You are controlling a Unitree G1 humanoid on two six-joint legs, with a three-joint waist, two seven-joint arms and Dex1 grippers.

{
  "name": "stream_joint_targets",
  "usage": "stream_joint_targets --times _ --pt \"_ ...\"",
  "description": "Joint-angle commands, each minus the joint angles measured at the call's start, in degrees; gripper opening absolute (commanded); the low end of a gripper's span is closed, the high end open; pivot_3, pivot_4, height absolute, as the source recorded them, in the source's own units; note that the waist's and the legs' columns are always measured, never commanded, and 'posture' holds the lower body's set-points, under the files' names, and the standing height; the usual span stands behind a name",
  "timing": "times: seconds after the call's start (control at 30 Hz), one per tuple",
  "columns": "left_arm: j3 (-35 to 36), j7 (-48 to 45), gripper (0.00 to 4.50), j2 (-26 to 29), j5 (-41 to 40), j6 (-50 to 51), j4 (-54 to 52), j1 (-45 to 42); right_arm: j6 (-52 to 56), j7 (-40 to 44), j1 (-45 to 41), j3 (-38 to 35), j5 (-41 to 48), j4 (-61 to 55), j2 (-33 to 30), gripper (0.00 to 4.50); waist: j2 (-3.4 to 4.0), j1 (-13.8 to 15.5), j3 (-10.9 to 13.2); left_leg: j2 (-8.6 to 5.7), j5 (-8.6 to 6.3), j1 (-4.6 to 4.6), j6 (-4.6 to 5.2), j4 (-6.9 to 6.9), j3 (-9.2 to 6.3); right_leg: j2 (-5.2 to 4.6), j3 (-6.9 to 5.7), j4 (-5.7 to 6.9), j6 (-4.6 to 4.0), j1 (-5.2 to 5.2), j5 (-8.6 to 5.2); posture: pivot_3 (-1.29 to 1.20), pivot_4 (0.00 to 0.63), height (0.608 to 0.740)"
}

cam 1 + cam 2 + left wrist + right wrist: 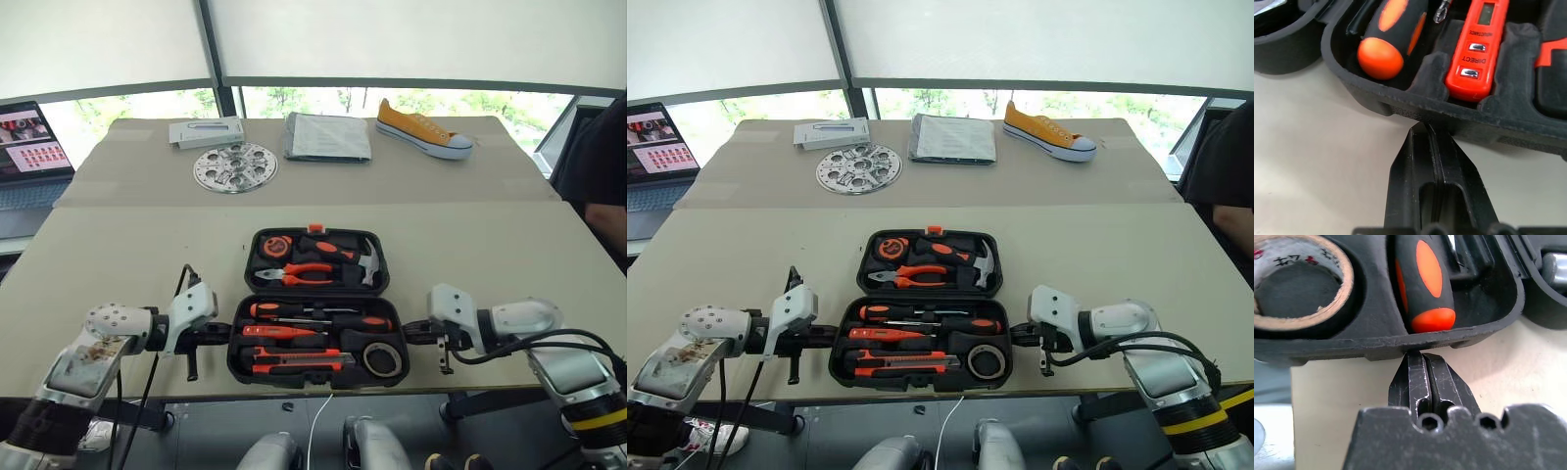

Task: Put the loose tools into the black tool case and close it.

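The black tool case (238,367) lies open near the table's front edge. Its near half holds two black-and-orange screwdrivers (294,309) (364,321), a slim orange voltage tester (279,332), the utility knife (294,359) and the tape roll (383,358), each in its slot. My left gripper (223,338) is shut, its tip against the near half's left wall (1400,105), beside a screwdriver handle (1383,46). My right gripper (409,333) is shut, its tip at the right wall (1352,347), close to the tape roll (1298,284).
The case's far half holds pliers (304,274), a hammer (367,262) and a tape measure (277,247). At the back of the table lie a grey flat box (206,131), a metal disc (235,166), a packet (328,135) and a yellow shoe (423,129). A laptop (29,147) stands at the left, a person (598,166) at the right.
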Motion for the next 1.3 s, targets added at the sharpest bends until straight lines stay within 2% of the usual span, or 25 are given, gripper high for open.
stream_joint_targets --times 0.03,0.1,0.2,0.23,0.27,0.3,0.37,0.43,0.63,0.87,0.9,0.97,1.03,1.07,1.2,1.23,1.27,1.3 --pt "4.27 0.35 0.26 3.13 -1.33 2.11 0.87 1.20 3.68 -3.56 0.81 -6.22 -0.09 0.71 -3.06 0.00 0.00 0.00 0.00 -0.01 0.00 0.00 0.00 0.00 0.00 0.00 0.00 0.00 0.00 0.00 0.00 0.00 0.150 0.740" --pt "6.42 1.31 0.68 4.48 -1.63 4.04 5.05 0.18 7.75 -2.92 1.73 -9.75 2.80 0.67 -5.09 0.58 0.01 0.13 0.00 -0.01 0.00 0.00 -0.01 0.01 0.01 0.00 0.00 0.00 0.00 0.01 0.00 0.00 0.150 0.740" --pt "9.00 4.51 1.93 3.60 -4.27 10.54 11.41 -6.42 12.10 -3.55 -0.01 -12.54 5.07 1.67 -6.20 1.52 0.02 0.19 0.01 0.01 0.01 0.02 -0.01 -0.01 -0.01 0.01 -0.03 0.01 -0.01 0.03 -0.01 0.00 0.150 0.740" --pt "9.83 7.26 1.96 1.84 -6.04 16.13 13.82 -10.95 16.76 -5.08 -2.76 -13.32 7.33 1.97 -4.85 1.56 0.01 0.10 0.01 0.02 0.01 0.04 -0.01 -0.02 -0.01 0.01 -0.02 0.01 -0.01 0.05 -0.01 0.00 0.150 0.740" --pt "10.23 9.46 2.65 0.33 -7.46 21.44 15.81 -14.86 20.96 -6.29 -5.35 -13.81 9.27 2.16 -3.41 2.23 -0.02 0.12 0.03 0.02 0.01 0.07 -0.01 -0.03 -0.01 0.01 -0.02 0.01 -0.01 0.08 -0.01 0.00 0.150 0.740" --pt "10.26 10.71 2.81 -1.11 -8.84 26.03 17.09 -18.37 25.04 -7.46 -8.05 -13.79 10.99 2.18 -1.90 2.41 -0.14 0.10 0.10 0.00 0.01 0.15 -0.01 0.03 -0.01 -0.02 -0.02 0.09 0.01 0.20 0.00 0.00 0.150 0.740" --pt "9.83 12.27 3.48 -3.28 -10.58 32.81 18.29 -23.13 30.76 -9.46 -12.24 -13.16 12.85 2.43 0.60 3.12 -0.19 0.01 0.12 0.01 0.04 0.05 -0.06 0.08 -0.01 -0.01 -0.02 0.00 0.03 0.17 0.19 0.00 0.150 0.740" --pt "9.26 14.65 3.49 -6.06 -11.86 38.24 19.26 -27.23 36.17 -12.05 -16.42 -11.79 14.13 3.45 3.46 3.78 -0.20 -0.08 0.10 0.00 0.05 0.10 -0.06 0.09 0.00 -0.01 0.01 0.06 0.01 0.16 0.21 0.00 0.150 0.740" --pt "5.19 17.86 3.49 -10.63 -10.76 41.74 21.83 -32.19 43.78 -19.11 -24.95 -9.21 13.66 10.47 10.88 3.78 -0.21 -0.63 0.08 -0.08 0.05 -0.33 -0.05 0.11 -0.01 0.01 -0.05 0.20 -0.01 -0.36 0.23 0.00 0.150 0.740" --pt "4.19 21.39 3.49 -14.88 -8.81 38.53 27.64 -35.10 41.96 -22.46 -30.64 -6.93 11.18 19.59 15.14 3.78 -0.21 -0.81 0.08 -0.14 0.11 -0.30 -0.16 0.22 0.00 -0.02 -0.03 0.09 -0.03 -0.37 0.24 0.00 0.150 0.740" --pt "4.36 21.87 3.23 -15.23 -8.69 38.20 28.34 -35.39 41.64 -22.46 -30.78 -6.49 10.90 19.94 15.26 3.83 -0.21 -0.80 0.08 -0.13 0.13 -0.30 -0.20 0.27 -0.01 -0.01 -0.03 0.11 -0.06 -0.36 0.26 0.00 0.150 0.740" --pt "4.40 21.98 2.71 -15.46 -8.55 37.66 29.15 -35.62 41.75 -22.08 -31.09 -5.99 11.03 20.20 15.87 3.28 -0.20 -0.93 0.08 -0.12 0.14 -0.29 -0.20 0.31 -0.01 -0.01 0.00 0.15 -0.07 -0.36 0.27 0.00 0.150 0.740" --pt "4.39 21.80 1.93 -15.48 -8.59 37.17 29.60 -35.65 41.07 -21.57 -30.99 -4.40 10.32 20.01 15.93 2.66 -0.20 -1.11 0.08 -0.11 0.14 -0.30 -0.20 0.34 0.00 -0.01 0.02 0.18 -0.08 -0.36 0.27 0.00 0.150 0.740" --pt "4.62 21.93 1.71 -15.59 -8.70 37.26 29.86 -35.71 40.79 -21.46 -30.92 -3.82 10.01 19.98 15.98 2.42 -0.18 -1.16 0.07 -0.11 0.13 -0.30 -0.20 0.34 0.00 -0.01 0.02 0.19 -0.08 -0.36 0.27 0.00 0.150 0.740" --pt "5.34 22.12 0.28 -15.76 -8.95 37.43 30.34 -35.95 39.64 -21.76 -30.97 -2.71 9.20 20.92 16.64 0.98 -0.12 -0.98 -0.01 -0.12 0.13 -0.26 -0.20 0.39 -0.02 -0.04 0.00 0.19 -0.07 -0.28 0.27 0.00 0.150 0.740" --pt "5.41 22.03 0.08 -15.75 -9.01 37.42 30.28 -35.88 39.33 -21.69 -30.98 -2.55 9.06 21.04 16.70 0.75 -0.13 -1.01 -0.04 -0.13 0.13 -0.22 -0.20 0.39 -0.02 -0.04 0.01 0.19 -0.07 -0.24 0.27 0.00 0.150 0.740" --pt "5.42 21.91 0.00 -15.68 -9.03 37.34 30.14 -35.74 39.19 -21.67 -31.02 -2.55 8.98 21.14 16.76 0.30 -0.16 -1.04 -0.10 -0.12 0.13 -0.20 -0.20 0.40 -0.02 -0.04 0.02 0.19 -0.07 -0.21 0.27 0.00 0.150 0.740" --pt "5.44 21.79 0.00 -15.62 -9.05 37.28 29.99 -35.58 39.08 -21.67 -31.05 -2.62 8.92 21.19 16.84 0.07 -0.15 -1.10 -0.13 -0.11 0.13 -0.18 -0.20 0.40 -0.02 -0.03 0.02 0.19 -0.07 -0.18 0.27 0.00 0.150 0.740"
